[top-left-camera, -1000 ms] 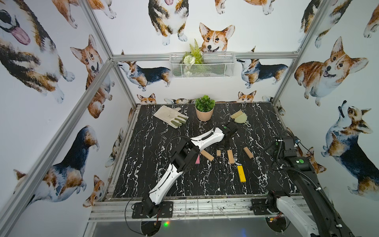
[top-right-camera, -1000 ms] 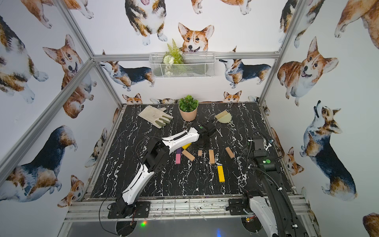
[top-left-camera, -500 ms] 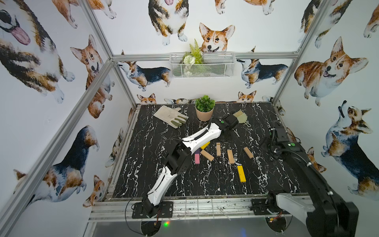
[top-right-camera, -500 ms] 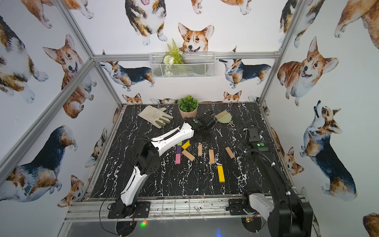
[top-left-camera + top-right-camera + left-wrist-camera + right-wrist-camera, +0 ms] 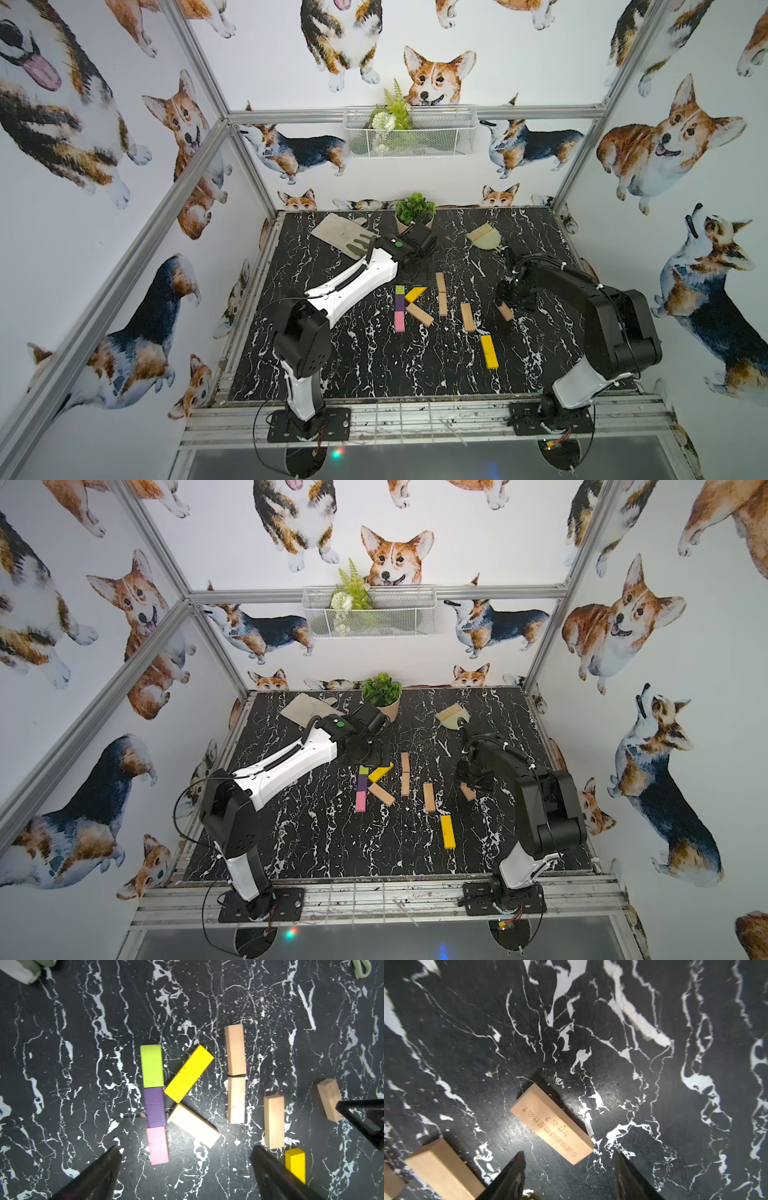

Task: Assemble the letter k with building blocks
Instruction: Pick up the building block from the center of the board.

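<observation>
In a top view, the left gripper [image 5: 415, 255] hangs over the table [image 5: 332, 365]. The right gripper [image 5: 510, 300] is low over one end of a wood block [image 5: 507, 312].

In the left wrist view, the left gripper is wide open and holds nothing. Just ahead of it lies a letter K. A pink block [image 5: 158, 1145], nearest, a purple block [image 5: 155, 1107] and a green block [image 5: 151, 1066] touch end to end in a row. A yellow block [image 5: 189, 1073] and a slanted wood block [image 5: 193, 1125] spread out from beside the purple one.

In the right wrist view, the right gripper is partly open. The near end of the wood block sits between its jaws, flat on the table, with a gap on each side.
</observation>
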Controlling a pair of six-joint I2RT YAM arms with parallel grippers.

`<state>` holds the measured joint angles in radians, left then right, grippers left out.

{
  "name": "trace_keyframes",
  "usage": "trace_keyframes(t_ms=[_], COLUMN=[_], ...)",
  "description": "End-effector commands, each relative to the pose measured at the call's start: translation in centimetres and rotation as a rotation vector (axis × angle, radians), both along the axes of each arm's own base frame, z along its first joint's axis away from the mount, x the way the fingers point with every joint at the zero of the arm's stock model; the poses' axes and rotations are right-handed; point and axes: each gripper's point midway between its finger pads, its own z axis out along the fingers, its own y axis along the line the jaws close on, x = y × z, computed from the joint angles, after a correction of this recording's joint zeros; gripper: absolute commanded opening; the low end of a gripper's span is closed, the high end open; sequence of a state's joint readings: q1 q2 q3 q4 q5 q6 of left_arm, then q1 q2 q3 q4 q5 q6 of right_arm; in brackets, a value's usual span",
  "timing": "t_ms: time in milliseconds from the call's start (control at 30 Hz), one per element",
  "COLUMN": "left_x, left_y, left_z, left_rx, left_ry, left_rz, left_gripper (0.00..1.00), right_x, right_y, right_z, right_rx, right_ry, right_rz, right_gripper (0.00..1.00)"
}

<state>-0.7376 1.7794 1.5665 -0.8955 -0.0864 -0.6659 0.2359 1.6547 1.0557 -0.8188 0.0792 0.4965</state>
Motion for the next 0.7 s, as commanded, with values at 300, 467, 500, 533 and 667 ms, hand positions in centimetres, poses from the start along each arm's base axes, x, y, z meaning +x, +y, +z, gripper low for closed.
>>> trace_keyframes(t_ms=[300,467,500,533,667], left_x=[-0.3,-0.1,-0.1,-0.1,-0.2], left_y=[1.5,1.3,1.3,1.3,1.2], left_z=[-1.8,-2.0,-2.1,-2.2,-2.5], left_rx=[-0.060,-0.055,-0.057,-0.056,-0.057], left_ry=[0.029,0.036,0.038,0.040,0.049], left_rz=[0.049,0.053,0.052,0.053,0.055], left_gripper=[1.00,1.00,1.00,1.00,1.00], right_x=[1.2,1.4,1.4,1.4,1.3], right_y=[0.5,0.5,0.6,0.6,0.4], right_z=[-1.9,-2.5,-2.7,-2.7,-2.8], right_rx=[-0.006,-0.009,-0.008,-0.007,-0.013], right_ry=[0.043,0.053,0.054,0.053,0.052], right_rz=[0.085,0.090,0.090,0.090,0.086], right_gripper=[0.67,0.64,0.64,0.60,0.49])
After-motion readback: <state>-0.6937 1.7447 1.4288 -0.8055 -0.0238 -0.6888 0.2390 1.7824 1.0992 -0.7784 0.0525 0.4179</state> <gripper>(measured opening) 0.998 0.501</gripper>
